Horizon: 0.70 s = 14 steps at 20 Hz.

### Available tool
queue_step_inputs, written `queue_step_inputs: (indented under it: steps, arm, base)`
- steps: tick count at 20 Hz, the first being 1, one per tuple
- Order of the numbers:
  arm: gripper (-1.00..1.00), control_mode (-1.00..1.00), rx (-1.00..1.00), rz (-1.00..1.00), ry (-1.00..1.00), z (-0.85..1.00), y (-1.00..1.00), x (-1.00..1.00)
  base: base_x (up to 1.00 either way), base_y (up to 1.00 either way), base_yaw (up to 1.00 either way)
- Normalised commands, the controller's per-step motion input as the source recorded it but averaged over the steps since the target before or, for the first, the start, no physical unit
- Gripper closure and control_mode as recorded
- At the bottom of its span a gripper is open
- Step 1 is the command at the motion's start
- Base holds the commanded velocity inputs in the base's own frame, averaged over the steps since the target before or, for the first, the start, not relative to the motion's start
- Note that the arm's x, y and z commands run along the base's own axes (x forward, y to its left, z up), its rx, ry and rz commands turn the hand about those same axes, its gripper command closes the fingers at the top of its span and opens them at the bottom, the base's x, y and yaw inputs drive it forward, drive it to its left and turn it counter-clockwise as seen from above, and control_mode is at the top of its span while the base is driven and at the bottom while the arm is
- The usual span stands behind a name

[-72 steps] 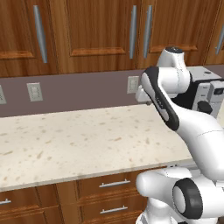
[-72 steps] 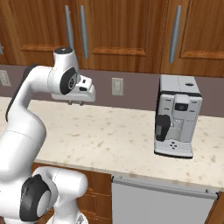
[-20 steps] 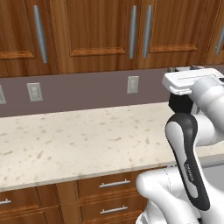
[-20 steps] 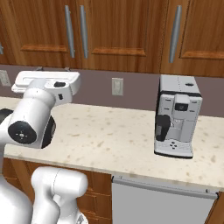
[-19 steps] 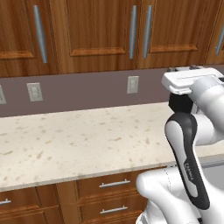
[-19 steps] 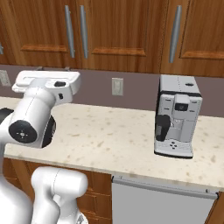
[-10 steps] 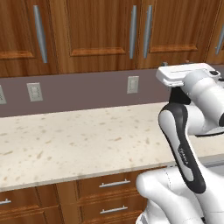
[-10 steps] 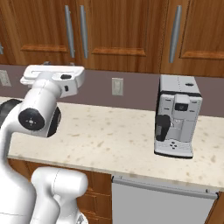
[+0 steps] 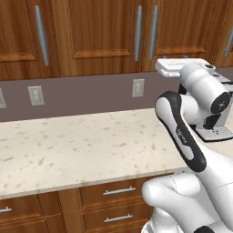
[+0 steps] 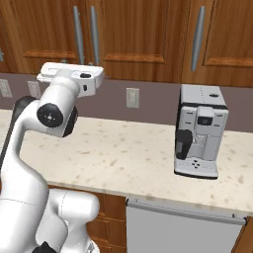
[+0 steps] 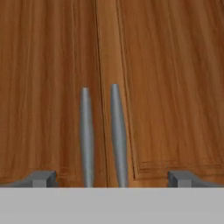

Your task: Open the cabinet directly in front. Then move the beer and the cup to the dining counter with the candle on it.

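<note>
the arm has swung up over the last seconds: from a forward-leaning pose near the counter, the hand has lifted and turned to level with the wall cabinet, so the hand view looks straight at the seam between 2 doors. the base views are framed as before, so the base has not driven; only the arm moved. this reads as the approach for the opening step, with no contact made yet.

in the hand view the gripper has its jaws spread wide, the 2 dark tips far apart at the bottom edge, and nothing sits between them. 2 vertical brushed-metal bar handles stand side by side just above and between the tips, the left one on the left door, the right one on the right door. which of the 2 is the target i cannot tell; the hand is roughly centred on the pair and would need to shift sideways to straddle 1 bar.

the only container in the hand view is the cabinet, and both doors are shut, so its contents are hidden; the beer and the cup are presumably inside. the speckled countertop below, backed by a wall with outlets, carries a coffee machine in the right base view and is not the dining counter.

the task is at its start: door not open, nothing moved.
</note>
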Motion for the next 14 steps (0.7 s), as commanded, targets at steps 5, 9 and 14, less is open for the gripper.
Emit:
queue_step_inputs:
  steps: [5,9,14]
  arm:
    - [-1.0,-1.0,0.12,0.0,0.03,0.24,-0.09,0.58]
    - [-1.0,-1.0,0.0,0.0,0.1,0.0,0.0,0.74]
    - [-1.0,-1.0,0.0,0.0,0.15,0.0,0.0,0.83]
  base:
    - [0.0,0.0,0.0]
    - [0.0,0.0,0.0]
    - [0.0,0.0,0.0]
